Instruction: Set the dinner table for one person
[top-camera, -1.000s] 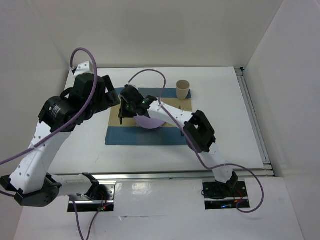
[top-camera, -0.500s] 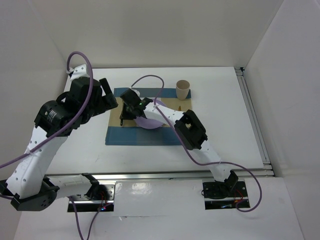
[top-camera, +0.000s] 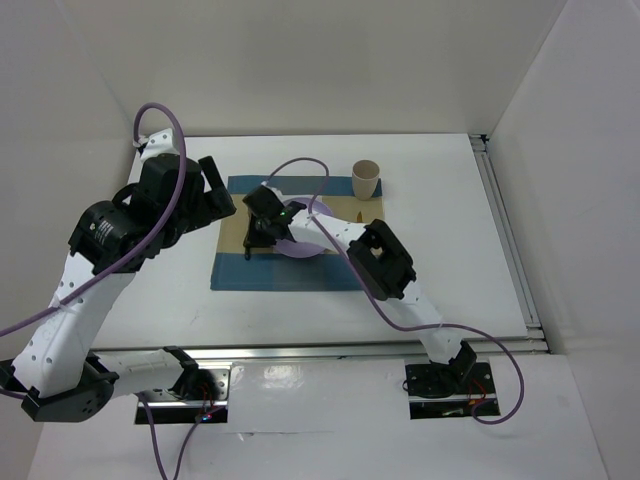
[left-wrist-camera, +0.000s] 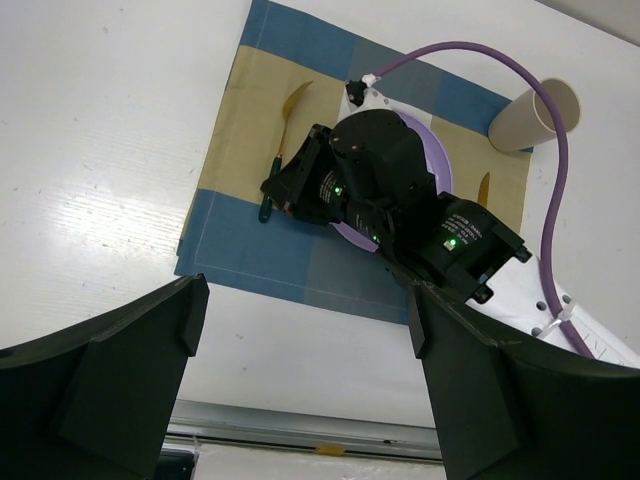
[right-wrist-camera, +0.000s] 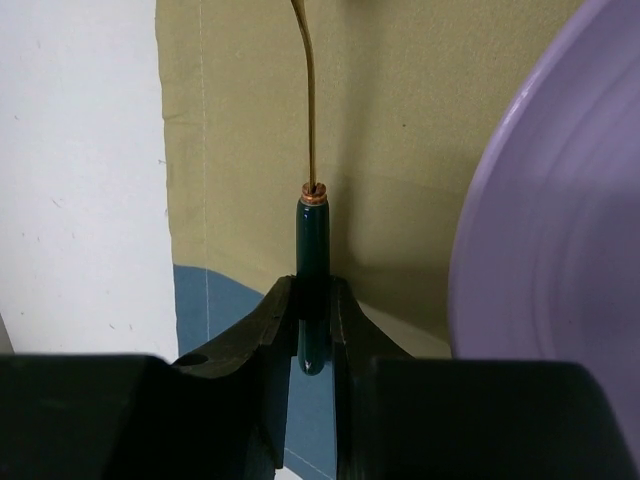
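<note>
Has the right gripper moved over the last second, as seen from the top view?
Yes. The right gripper, shut on the teal-handled utensil, has shifted a little toward the near edge of the placemat.

Smooth white dinner table (top-camera: 440, 230) with a faint sheen and fine grain, edged at the frame's right by a silver metal rail (top-camera: 508, 235); on it, a matt woven cloth placemat (top-camera: 235, 272) in blue and tan. Glossy, smooth lilac plate (right-wrist-camera: 540, 250) beside cutlery (right-wrist-camera: 312, 240) with a shiny dark green handle and thin brassy metal stem. Matt tan cup (top-camera: 366, 180), upper centre, looks like paper; the fingers (right-wrist-camera: 262, 330) of the right gripper (right-wrist-camera: 312, 292) are dull black plastic.
</note>
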